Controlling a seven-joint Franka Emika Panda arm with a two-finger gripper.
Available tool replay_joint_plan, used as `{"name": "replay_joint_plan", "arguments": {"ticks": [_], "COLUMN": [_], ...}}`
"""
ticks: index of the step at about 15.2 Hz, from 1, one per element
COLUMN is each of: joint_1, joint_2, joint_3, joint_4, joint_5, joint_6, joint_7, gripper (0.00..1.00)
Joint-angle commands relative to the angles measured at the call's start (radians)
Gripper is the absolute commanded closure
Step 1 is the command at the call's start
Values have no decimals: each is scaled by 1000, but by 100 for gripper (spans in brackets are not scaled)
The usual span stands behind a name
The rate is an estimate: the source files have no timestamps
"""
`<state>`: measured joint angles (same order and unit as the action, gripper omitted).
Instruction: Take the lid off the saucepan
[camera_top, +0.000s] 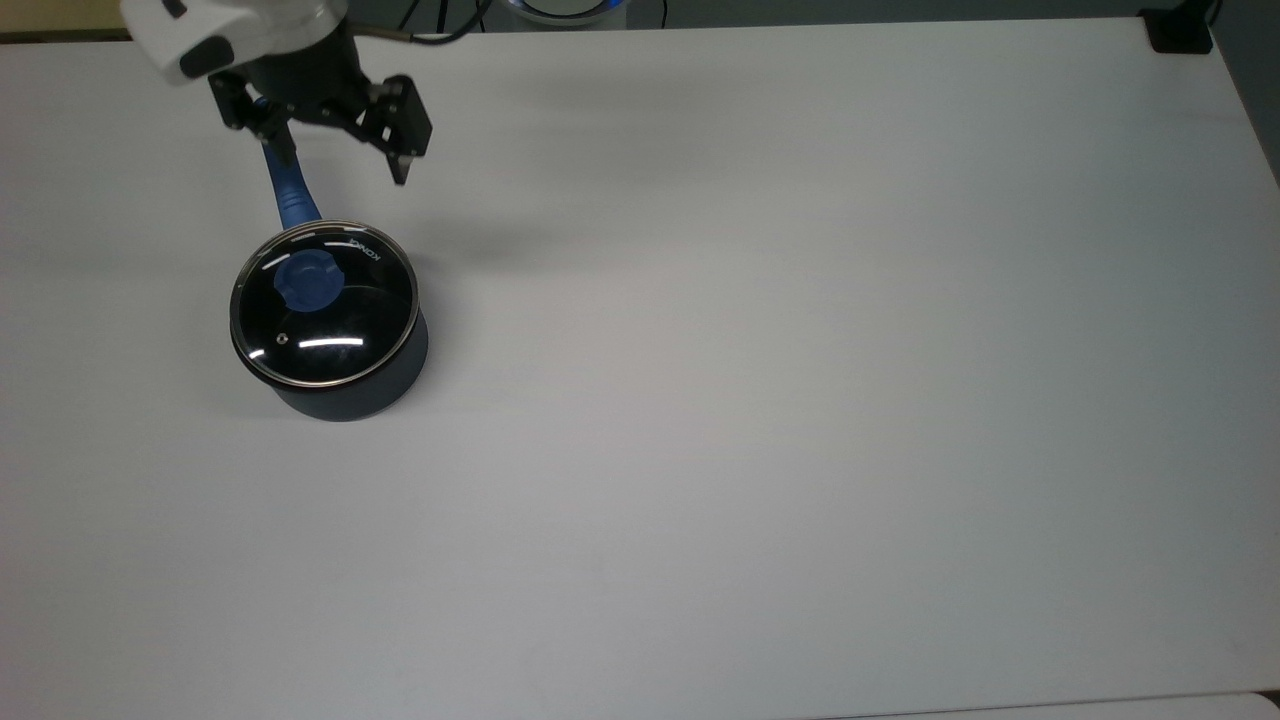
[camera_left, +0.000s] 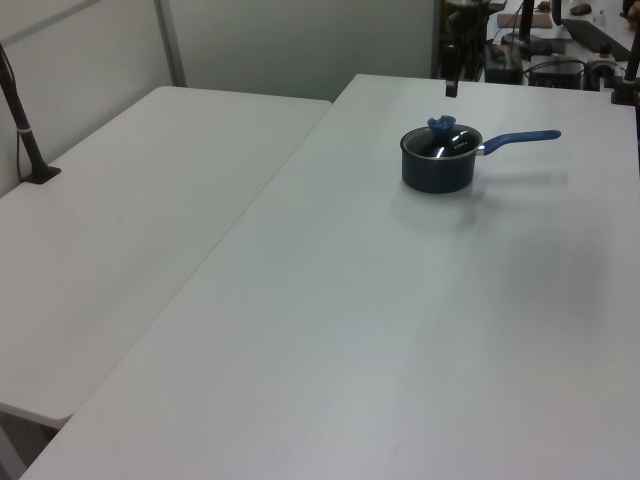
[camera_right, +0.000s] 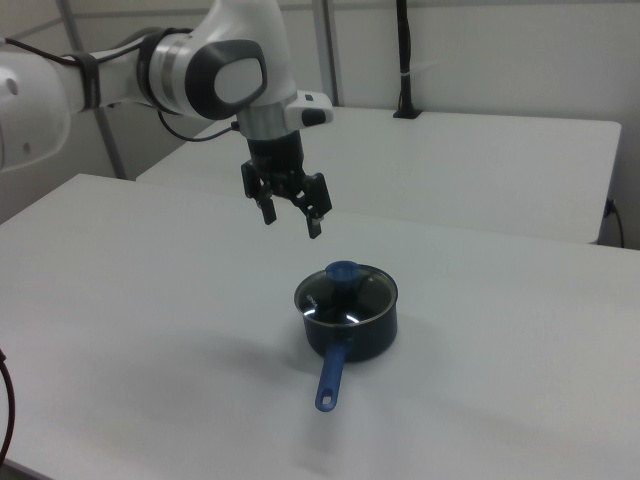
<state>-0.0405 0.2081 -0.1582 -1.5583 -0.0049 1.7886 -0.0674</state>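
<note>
**Lid waits under a wide-open tool**

Tool hangs in the air with its two fingers spread wide, holding nothing. Below it and a little toward the right view's right sits the pan on the desk, with the lid seated flat on top. From the top view the tool is over the pan's handle, just short of the lid.

The lid looks stiff, smooth and breakable, being glass with a thin metal rim, and probably slippery at the edge. The knob at its centre is the sensible place to grip: raised, narrow enough to fit between the fingers, and balanced. The pan seems light enough to shift if the lid sticks.
</note>
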Motion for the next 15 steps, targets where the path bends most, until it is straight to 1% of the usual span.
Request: {"name": "replay_joint_plan", "arguments": {"ticks": [1,3,7,10,15], "joint_1": [1,-28,-61,-61,-58], "joint_2": [71,89,99,119,143], "joint_3": [3,2,3,3,3], "joint_4": [17,17,17,17,17], "joint_5": [-4,-7,-17,-26,-17], "joint_6": [96,175,190,190,190], "joint_7": [58,81,58,11,15], "gripper": [0,0,0,0,0]}}
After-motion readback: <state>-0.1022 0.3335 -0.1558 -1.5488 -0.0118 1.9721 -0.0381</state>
